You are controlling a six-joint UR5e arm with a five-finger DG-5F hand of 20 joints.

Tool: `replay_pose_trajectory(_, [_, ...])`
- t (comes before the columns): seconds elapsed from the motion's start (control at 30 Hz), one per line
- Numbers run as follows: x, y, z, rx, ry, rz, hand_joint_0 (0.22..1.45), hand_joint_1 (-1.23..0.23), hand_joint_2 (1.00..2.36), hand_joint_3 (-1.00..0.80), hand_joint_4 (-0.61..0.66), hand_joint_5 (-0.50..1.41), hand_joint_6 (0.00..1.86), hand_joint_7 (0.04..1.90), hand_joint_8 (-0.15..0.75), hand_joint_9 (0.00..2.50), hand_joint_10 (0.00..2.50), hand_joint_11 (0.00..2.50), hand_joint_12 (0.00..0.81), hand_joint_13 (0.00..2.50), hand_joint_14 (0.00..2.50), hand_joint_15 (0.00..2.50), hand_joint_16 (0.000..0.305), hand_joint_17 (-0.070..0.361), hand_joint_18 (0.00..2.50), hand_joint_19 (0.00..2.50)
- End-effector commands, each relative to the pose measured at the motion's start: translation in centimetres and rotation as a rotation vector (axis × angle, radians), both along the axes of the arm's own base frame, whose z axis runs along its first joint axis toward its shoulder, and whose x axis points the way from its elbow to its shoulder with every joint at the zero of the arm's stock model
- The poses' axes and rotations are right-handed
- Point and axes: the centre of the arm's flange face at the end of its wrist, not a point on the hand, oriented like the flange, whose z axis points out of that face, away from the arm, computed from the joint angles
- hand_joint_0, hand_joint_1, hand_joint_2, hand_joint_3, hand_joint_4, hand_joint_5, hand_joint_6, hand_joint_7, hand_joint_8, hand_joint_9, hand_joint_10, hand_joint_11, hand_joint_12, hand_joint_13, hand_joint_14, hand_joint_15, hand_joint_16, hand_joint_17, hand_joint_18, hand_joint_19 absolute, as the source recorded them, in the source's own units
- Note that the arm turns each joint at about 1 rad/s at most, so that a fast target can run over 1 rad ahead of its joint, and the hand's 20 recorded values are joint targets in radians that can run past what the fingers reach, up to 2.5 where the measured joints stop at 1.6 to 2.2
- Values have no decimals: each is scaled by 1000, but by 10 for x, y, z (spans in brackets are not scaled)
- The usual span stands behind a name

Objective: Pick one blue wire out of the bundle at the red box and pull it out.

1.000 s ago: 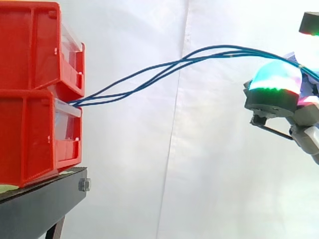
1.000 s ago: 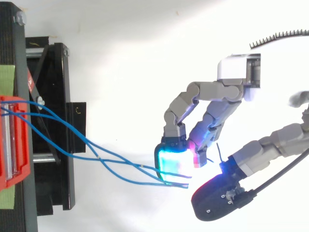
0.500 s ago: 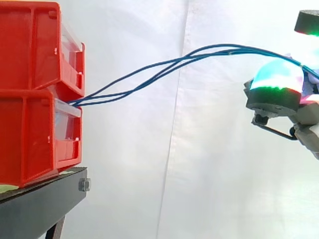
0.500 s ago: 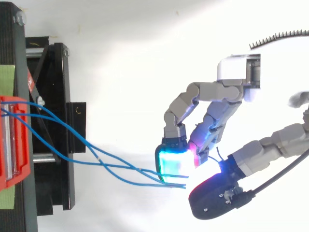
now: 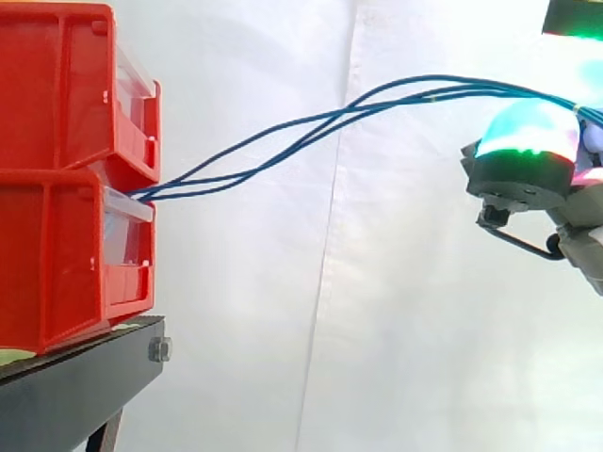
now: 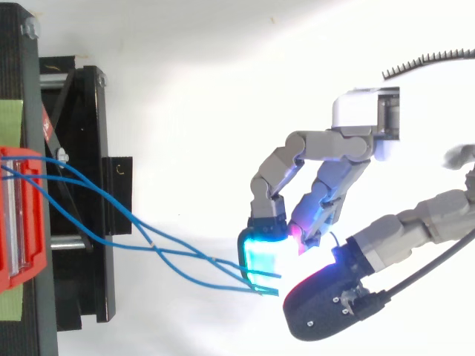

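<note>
three blue wires (image 5: 339, 115) run from the front of the stacked red boxes (image 5: 57, 254), at the stand's (image 5: 85, 386) edge, out to the hand (image 6: 263, 256). they lie across it. whether it grips them, i cannot tell.

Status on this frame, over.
Hand at the blue wires, grip unconfirmed. Wires all run into the lower red bin. No obstruction seen.

Blue wires (image 5: 332, 117) arc from red bins (image 5: 57, 179) to the hand (image 5: 524, 155).
</note>
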Motion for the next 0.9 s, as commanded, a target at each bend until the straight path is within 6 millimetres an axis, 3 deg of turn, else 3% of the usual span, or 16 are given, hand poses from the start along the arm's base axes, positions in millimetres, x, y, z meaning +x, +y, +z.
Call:
replay_pose_trajectory(0.0, [1, 2, 0, 10, -4, 11, 537, -675, 1006, -393, 189, -153, 944, 926, 345, 950, 10, 734, 433, 897, 17, 507, 54, 120, 850, 517])
replay_pose_trajectory(0.27, [1, 1, 0, 20, -5, 11, 488, -594, 1000, -500, 200, -138, 935, 959, 368, 963, 9, 735, 453, 897, 14, 512, 58, 129, 854, 507])
replay_pose_trajectory(0.5, [1, 2, 0, 22, -5, 17, 593, -806, 1004, -447, 200, -140, 947, 1000, 342, 943, 11, 752, 425, 877, 16, 507, 51, 115, 837, 488])
replay_pose_trajectory(0.7, [2, 4, 1, 28, -13, 35, 691, -855, 1011, -321, 64, -157, 979, 1017, 343, 929, 11, 768, 419, 890, 16, 491, 50, 112, 869, 460])
replay_pose_trajectory(0.87, [4, 5, 2, 31, -31, 43, 727, -858, 1014, -270, 59, -164, 990, 1109, 343, 928, 11, 767, 420, 909, 15, 486, 49, 110, 888, 449])
